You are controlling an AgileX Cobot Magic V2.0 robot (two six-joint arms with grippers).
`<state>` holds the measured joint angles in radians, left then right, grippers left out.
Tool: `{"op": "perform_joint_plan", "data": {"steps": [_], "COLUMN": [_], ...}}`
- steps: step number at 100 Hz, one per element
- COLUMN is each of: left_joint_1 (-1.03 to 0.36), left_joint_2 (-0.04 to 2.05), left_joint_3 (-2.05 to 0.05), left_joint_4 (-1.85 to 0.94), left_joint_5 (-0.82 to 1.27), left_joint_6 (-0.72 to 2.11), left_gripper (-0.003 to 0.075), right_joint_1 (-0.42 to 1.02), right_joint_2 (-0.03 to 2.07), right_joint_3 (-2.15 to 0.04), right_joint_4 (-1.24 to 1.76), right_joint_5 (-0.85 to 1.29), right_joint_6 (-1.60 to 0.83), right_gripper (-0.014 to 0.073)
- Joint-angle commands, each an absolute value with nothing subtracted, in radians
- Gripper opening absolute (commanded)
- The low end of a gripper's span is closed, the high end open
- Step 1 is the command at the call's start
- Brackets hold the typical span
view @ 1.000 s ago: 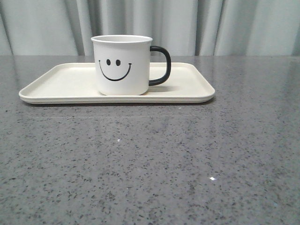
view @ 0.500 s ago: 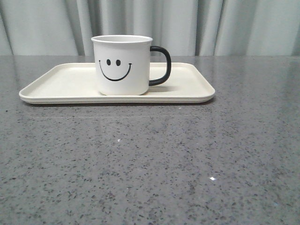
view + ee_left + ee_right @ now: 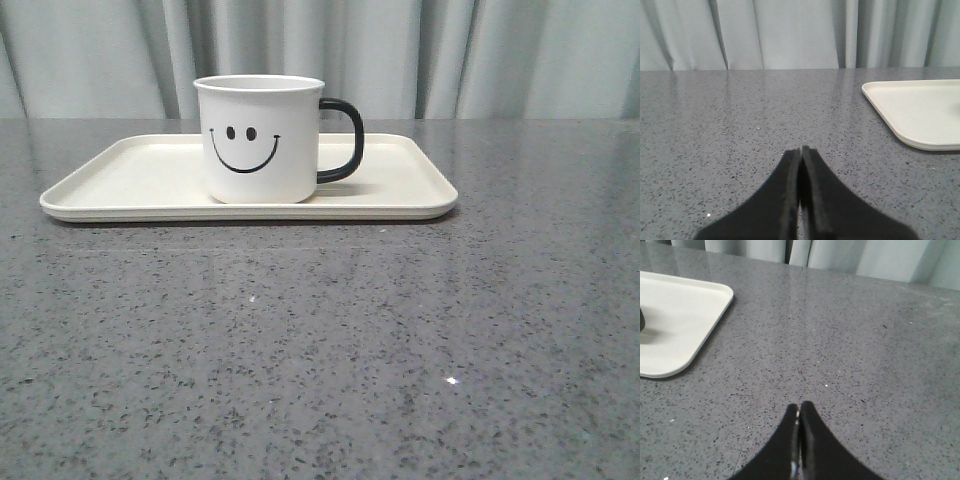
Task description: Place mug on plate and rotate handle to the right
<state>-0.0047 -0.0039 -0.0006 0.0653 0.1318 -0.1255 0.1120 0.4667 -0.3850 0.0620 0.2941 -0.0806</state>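
The white cylindrical mug with the black smiley face (image 3: 260,140) stands upright on the large cream-white rectangular plate with rounded corners and a low raised rim (image 3: 130,175), a little right of the plate's middle in the front view. Its glossy black C-shaped loop handle (image 3: 345,140) points to the right. Judged from this, both parts of the task appear complete.

Left hand (image 3: 800,152): fingers pressed together, holding nothing, low over the grey speckled stone table (image 3: 320,350), well apart from the plate's near corner. Right hand (image 3: 799,410): likewise closed and empty, clear of the plate on the other side.

Handling assessment: the mug looks rigid, smooth and probably slippery, breakable if ceramic. Best hold would be across the rim wall or on the handle loop. The plate is shallow, so the mug could slide if nudged
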Motion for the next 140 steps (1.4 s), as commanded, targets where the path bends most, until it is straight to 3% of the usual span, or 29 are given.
{"op": "perform_joint_plan", "data": {"steps": [1, 66, 140], "left_joint_1": [-0.004, -0.004, -0.004], "left_joint_2": [-0.034, -0.034, -0.034], "left_joint_3": [0.011, 0.011, 0.011], "left_joint_4": [0.068, 0.068, 0.068], "left_joint_5": [0.056, 0.056, 0.056], "left_joint_6": [-0.127, -0.127, -0.127], "left_gripper": [-0.002, -0.002, -0.002], "right_joint_1": [0.115, 0.115, 0.114], "right_joint_2": [0.425, -0.027, -0.032], "right_joint_3": [-0.349, 0.013, 0.027], "right_joint_4": [0.0, -0.007, -0.006], "right_joint_5": [0.129, -0.021, -0.01], "right_joint_6": [0.0, 0.007, 0.008], "right_gripper": [-0.0067, -0.0067, -0.0067]}}
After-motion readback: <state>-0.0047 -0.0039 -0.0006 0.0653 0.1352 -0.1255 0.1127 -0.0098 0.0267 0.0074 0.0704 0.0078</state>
